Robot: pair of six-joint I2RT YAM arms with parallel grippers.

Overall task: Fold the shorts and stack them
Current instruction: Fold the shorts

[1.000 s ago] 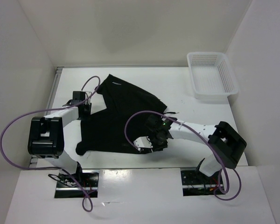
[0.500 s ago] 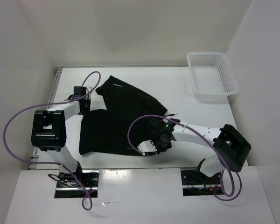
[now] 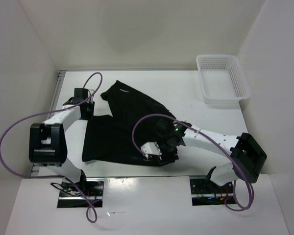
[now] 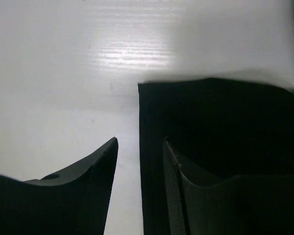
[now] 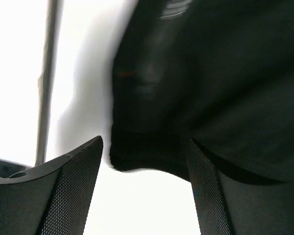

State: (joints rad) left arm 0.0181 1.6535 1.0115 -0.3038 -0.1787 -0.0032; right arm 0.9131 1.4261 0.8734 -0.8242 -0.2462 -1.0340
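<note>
The black shorts (image 3: 122, 127) lie spread out on the white table, left of centre. My left gripper (image 3: 84, 108) is at their left edge. In the left wrist view it (image 4: 139, 147) is open, with the straight hem of the shorts (image 4: 215, 122) running between the fingers (image 4: 83, 186). My right gripper (image 3: 160, 151) is at the near right corner of the shorts. In the right wrist view it (image 5: 146, 143) is open, and a rounded corner of the shorts (image 5: 152, 112) lies between its fingers (image 5: 71, 186), above bare table.
A white mesh basket (image 3: 208, 95) stands at the back right of the table (image 3: 196, 112). White walls close in the left, back and right sides. Purple cables loop over both arms.
The left gripper has shifted slightly back along the shorts' left edge. The right arm's elbow has swung right while its gripper stays at the near right corner. The shorts lie a little flatter.
</note>
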